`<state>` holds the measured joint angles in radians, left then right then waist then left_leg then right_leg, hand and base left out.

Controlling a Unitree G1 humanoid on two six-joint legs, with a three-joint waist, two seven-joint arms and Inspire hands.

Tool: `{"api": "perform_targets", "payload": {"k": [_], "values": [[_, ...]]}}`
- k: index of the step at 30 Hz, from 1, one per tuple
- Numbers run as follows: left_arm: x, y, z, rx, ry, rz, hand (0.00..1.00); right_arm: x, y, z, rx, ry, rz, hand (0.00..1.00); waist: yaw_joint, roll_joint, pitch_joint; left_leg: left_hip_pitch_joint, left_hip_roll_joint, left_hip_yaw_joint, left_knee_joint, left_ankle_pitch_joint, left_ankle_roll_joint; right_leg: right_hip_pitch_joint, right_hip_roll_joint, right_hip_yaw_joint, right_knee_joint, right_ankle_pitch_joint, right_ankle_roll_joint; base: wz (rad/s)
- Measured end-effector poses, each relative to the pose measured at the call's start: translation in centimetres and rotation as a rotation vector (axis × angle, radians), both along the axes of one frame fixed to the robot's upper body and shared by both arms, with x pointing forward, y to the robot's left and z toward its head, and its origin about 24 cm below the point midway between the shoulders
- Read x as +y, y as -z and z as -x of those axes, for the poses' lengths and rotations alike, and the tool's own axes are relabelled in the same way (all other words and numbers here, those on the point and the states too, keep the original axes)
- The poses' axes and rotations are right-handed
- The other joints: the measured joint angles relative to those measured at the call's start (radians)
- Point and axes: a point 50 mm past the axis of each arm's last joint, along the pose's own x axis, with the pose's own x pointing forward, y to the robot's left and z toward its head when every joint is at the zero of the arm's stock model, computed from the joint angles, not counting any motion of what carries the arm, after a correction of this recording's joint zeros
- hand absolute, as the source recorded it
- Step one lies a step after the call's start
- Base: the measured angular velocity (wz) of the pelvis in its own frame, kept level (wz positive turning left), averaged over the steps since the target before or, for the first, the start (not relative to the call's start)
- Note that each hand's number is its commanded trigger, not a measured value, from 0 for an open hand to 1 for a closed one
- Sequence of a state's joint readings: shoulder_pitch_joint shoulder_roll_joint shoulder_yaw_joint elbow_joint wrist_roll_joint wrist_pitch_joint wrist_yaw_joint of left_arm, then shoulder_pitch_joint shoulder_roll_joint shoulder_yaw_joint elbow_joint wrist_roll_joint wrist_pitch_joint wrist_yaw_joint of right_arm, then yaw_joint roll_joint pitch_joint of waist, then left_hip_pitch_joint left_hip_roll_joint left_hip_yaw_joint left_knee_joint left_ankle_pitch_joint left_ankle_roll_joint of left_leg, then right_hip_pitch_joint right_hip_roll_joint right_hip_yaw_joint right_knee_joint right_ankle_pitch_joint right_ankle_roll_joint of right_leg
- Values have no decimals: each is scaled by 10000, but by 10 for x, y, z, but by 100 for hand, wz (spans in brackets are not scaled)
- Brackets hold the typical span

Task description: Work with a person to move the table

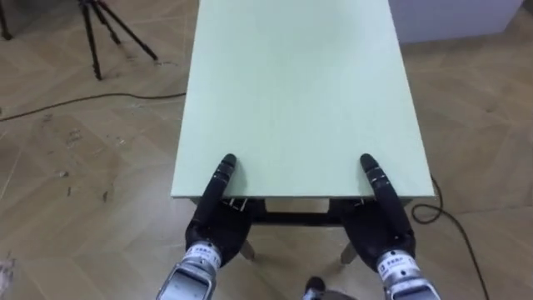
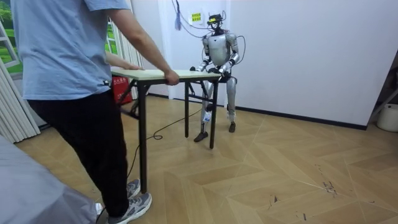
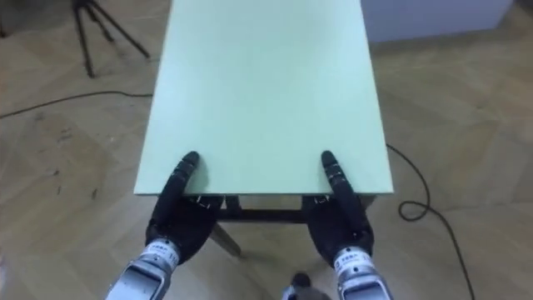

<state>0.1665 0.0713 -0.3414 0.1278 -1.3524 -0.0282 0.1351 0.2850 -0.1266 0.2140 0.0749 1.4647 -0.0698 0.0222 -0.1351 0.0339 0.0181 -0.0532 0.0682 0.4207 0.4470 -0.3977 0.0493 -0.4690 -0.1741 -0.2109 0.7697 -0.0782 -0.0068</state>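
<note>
— Where does the head camera look?
— Steeply down, close over the near end of the table (image 1: 300, 92); both eyes share it.
— And the room camera?
— Farther off, just behind the person (image 2: 68, 74), facing the robot along that table.

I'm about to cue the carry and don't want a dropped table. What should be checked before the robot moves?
1. Left hand on the near edge of the table: ok.
2. Right hand on the same edge: ok.
3. Both grips closed beneath the top: cannot tell, hidden.
4. Person's hand gripping the far end: ok.
5. Tripod apart from the table: ok, it stands on the floor off the left side.
6. Table legs lifted off the floor: cannot tell.
</note>
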Motion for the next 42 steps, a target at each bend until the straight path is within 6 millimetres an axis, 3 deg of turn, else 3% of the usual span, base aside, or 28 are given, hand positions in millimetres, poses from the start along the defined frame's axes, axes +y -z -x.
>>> {"api": "perform_targets", "payload": {"k": [2,4,5,6,7,8,9,11,13,14,16,17,19,21,23,24,28,29,31,32,33,34,35,37,38,40,41,42], "values": [[-1,-1,0,-45,36,-75,100,0,0,0,9,44,-73,100,37,-17,4,-110,-3,1048,-47,178,92,569,-270,68,1716,-1036,16,10],[-1,-1,-1,-81,40,-84,100,1,0,0,28,81,-177,100,-9,-125,17,-97,-98,1588,-41,186,173,1206,-573,61,2460,-1369,114,8],[1,-3,-2,-184,20,-114,100,2,0,0,5,87,-271,100,30,-326,97,-74,-274,1674,6,205,256,1264,-675,190,2374,-1511,333,-6],[1,-4,-2,-221,18,-156,100,3,0,0,8,77,-291,100,50,-442,170,-113,-403,1611,51,215,274,1179,-623,226,2256,-1522,420,-22],[0,-4,-2,-267,39,-203,100,3,0,-1,24,38,-295,100,139,-350,106,-473,-513,1060,-127,402,451,1138,-145,629,1586,-1496,853,-34],[1,-7,-3,-423,54,-265,100,4,-2,-2,-53,5,-368,100,355,-108,-81,-886,-325,943,-527,712,569,1218,304,1004,779,-1509,1151,-32],[1,-10,-4,-560,49,-283,100,6,-3,-3,-124,-16,-456,100,337,-150,-63,-1012,-277,1084,-569,761,600,1252,294,1008,904,-1508,1106,-6],[5,-11,-4,-667,143,-633,100,9,-2,4,-3,124,-768,100,255,-832,-155,-889,-650,1528,-475,791,726,2522,-354,602,1175,-1894,871,6],[8,-10,-4,-637,120,-729,100,11,-2,4,-19,84,-701,100,356,-831,-118,-1071,-540,1534,-7,728,834,3267,-192,577,-108,-2250,853,-41],[10,-10,-2,-600,89,-772,100,13,-1,4,26,19,-697,100,584,-730,-24,-1417,-256,1372,1021,757,960,3701,90,782,-1032,-2157,845,-52],[4,-14,-2,-828,193,-734,100,12,-3,5,-212,118,-824,100,877,-723,-34,-2711,-882,238,49,1092,973,3996,15,912,-1987,-2320,1002,-26],[3,-24,-5,-1281,274,-806,100,9,-9,3,-636,209,-851,100,815,-814,-22,-3424,-995,749,-288,2157,1674,3750,-85,672,-1085,-2885,1225,11],[8,-26,-9,-1434,334,-1138,100,12,-7,1,-601,252,-992,100,1032,-1185,-26,-3643,-1068,1215,-151,2105,1889,3890,90,763,-700,-3412,997,-21],[9,-24,-7,-1340,257,-1054,100,13,-8,0,-625,75,-918,100,1432,-1040,33,-3701,-924,1293,-182,2203,1926,4463,593,822,-2025,-3484,957,-73],[10,-22,-4,-1192,57,-905,100,11,-9,-4,-575,-41,-737,100,1894,-933,38,-3920,-877,939,43,2441,1843,5159,873,861,-3936,-3752,505,-77],[10,-22,-4,-1168,62,-895,100,12,-9,-6,-550,-131,-707,100,1961,-885,59,-3963,-828,864,85,2542,1816,5252,925,941,-4154,-3749,497,-45],[13,-20,-3,-1004,160,-987,100,14,-4,-3,-344,23,-852,100,1860,-715,94,-4091,-712,-43,-600,3870,1581,4964,1559,979,-4269,-3477,-86,17],[14,-20,-4,-946,218,-1050,100,14,-3,-3,-288,52,-870,100,1912,-641,107,-4085,-675,-387,-934,4402,1250,4869,1758,951,-4324,-3293,-249,21],[13,-20,-5,-868,340,-1075,100,12,-2,-2,-240,132,-863,100,1886,-584,112,-4034,-916,-1290,-1951,5697,-397,4744,1917,702,-4823,-2685,-478,22],[13,-19,-5,-836,294,-988,100,12,-3,-3,-268,87,-841,100,1808,-569,144,-4064,-721,-1493,-1693,5641,-798,4606,1820,264,-5076,-2326,-606,-6],[13,-18,-3,-775,231,-934,100,12,-3,-4,-231,18,-809,100,1873,-495,183,-4073,-460,-1484,-947,4952,-735,4596,1834,-35,-5149,-2187,-638,-44],[15,-16,0,-642,132,-833,100,13,-3,-5,-185,-157,-679,100,2055,-284,203,-4047,74,-1503,796,3480,-539,4517,1953,-508,-5173,-1926,-746,-61],[17,-15,1,-576,13,-824,100,16,-4,-7,-172,-275,-655,100,2085,-169,214,-3956,540,-1593,2425,2470,-518,4412,2028,-954,-5149,-1827,-832,-52],[18,-15,0,-628,-37,-838,100,17,-5,-8,-201,-259,-660,100,1878,-67,187,-3512,1153,-1968,4079,1576,-676,4208,2133,-1633,-5067,-1724,-960,16],[18,-16,0,-686,-24,-881,100,17,-5,-8,-223,-231,-648,100,1658,-29,181,-2896,1588,-2206,4554,1361,-790,3961,2128,-1995,-4921,-1695,-1013,53],[16,-16,0,-691,41,-866,100,17,-6,-9,-280,-151,-717,100,1343,39,184,-1554,2277,-2338,4369,1401,-921,3667,2094,-2220,-4685,-1685,-1031,48],[16,-17,-2,-757,62,-848,100,17,-7,-10,-338,-129,-697,100,1245,86,176,-560,2603,-2358,3782,1703,-1244,3339,2033,-2296,-4376,-1686,-1034,30],[15,-19,-4,-817,85,-845,100,16,-8,-12,-399,-126,-665,100,1207,128,181,-131,2737,-2383,3380,1957,-1334,3146,2000,-2338,-4193,-1686,-1035,21]]}}
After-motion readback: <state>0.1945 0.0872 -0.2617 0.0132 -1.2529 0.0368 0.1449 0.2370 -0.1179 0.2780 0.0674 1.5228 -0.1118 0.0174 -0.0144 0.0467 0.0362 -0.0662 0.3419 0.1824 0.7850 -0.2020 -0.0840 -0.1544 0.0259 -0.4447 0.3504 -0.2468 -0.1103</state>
